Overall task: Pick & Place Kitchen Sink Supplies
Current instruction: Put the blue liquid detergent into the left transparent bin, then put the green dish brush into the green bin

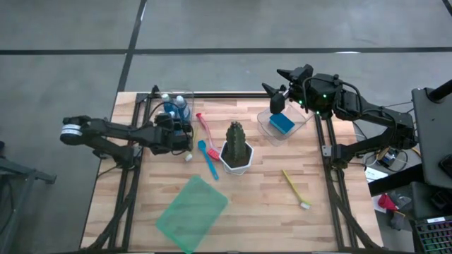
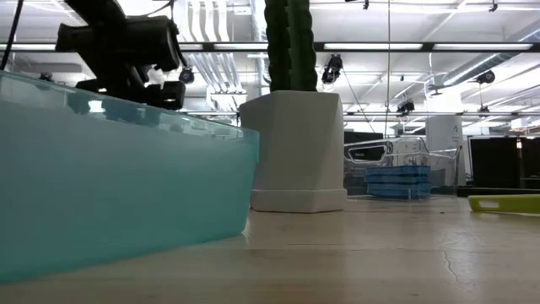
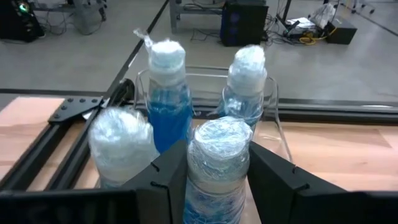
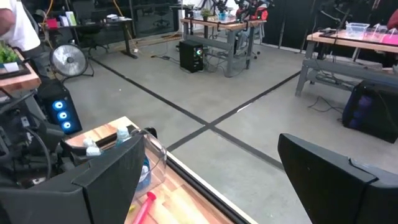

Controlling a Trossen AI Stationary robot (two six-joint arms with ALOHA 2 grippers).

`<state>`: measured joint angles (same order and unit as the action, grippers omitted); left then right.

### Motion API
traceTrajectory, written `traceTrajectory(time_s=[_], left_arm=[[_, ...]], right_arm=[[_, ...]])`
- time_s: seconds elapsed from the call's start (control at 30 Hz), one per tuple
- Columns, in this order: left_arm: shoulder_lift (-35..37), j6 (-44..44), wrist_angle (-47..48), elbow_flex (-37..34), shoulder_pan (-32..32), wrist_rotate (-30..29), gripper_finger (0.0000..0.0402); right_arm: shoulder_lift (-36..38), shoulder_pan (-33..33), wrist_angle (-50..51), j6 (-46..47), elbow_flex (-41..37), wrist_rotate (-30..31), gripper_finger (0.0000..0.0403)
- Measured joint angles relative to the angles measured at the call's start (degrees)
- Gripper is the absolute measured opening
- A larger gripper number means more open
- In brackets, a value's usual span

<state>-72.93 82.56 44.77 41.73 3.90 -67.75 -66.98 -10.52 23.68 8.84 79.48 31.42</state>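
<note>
My left gripper (image 3: 217, 186) is shut on a small blue bottle with a white cap (image 3: 217, 155), inside a clear bin (image 1: 176, 106), at its front. Two more bottles (image 3: 169, 93) (image 3: 245, 84) stand at the back of that bin and another (image 3: 121, 146) stands beside the held one. My right gripper (image 1: 277, 85) hangs open and empty above a clear tray (image 1: 263, 121) that holds a teal sponge (image 1: 282, 123). A light-blue sponge (image 1: 277, 104) shows just under it. Red (image 1: 205, 127), blue (image 1: 209, 159) and lime (image 1: 295, 189) brushes lie on the table. My left gripper pinches the bottle's body just below its cap (image 3: 214, 186) between its two fingers (image 3: 171, 180), one on each side. The fingers come about level from the table's near-left side. The bottle stands upright; its bottom is hidden, so I cannot tell whether it rests on the bin's floor.
A dark green cactus in a white pot (image 1: 236, 147) stands mid-table between the two containers. A translucent green sheet (image 1: 192, 213) lies near the front edge and fills the low view's left (image 2: 126, 186). A small white piece (image 1: 188, 158) lies by the blue brush.
</note>
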Motion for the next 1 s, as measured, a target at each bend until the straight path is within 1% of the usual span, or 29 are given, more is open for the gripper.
traceTrajectory(time_s=[0.13,0.3,0.47,0.67,0.8,0.9,1.0], left_arm=[[0.0,-0.1,-2.9,-1.7,0.0,0.0,0.0147],[0.0,-0.3,-4.7,-1.8,0.0,0.2,0.0146],[0.0,-3.1,-4.9,-0.6,0.0,1.3,0.0155],[0.1,-6.4,-4.9,1.1,0.0,1.1,0.0174],[0.8,-10.8,-4.9,3.7,-0.2,1.3,0.0178],[1.9,-15.0,-4.9,6.1,-0.2,1.4,0.0178],[3.4,-20.4,-4.9,8.9,-0.2,1.4,0.0179]], right_arm=[[0.0,0.0,0.0,0.2,0.0,0.0,0.0366],[0.0,0.0,0.0,0.2,0.0,0.0,0.0366],[0.0,0.0,0.0,-0.3,0.0,0.0,0.0366],[0.1,0.0,0.0,-2.0,0.0,0.0,0.0366],[0.2,0.1,1.2,-1.5,0.0,-0.2,0.0366],[0.6,0.2,5.7,-0.2,0.1,-1.1,0.0366],[1.3,0.1,10.7,4.1,0.6,-4.0,0.0366]])
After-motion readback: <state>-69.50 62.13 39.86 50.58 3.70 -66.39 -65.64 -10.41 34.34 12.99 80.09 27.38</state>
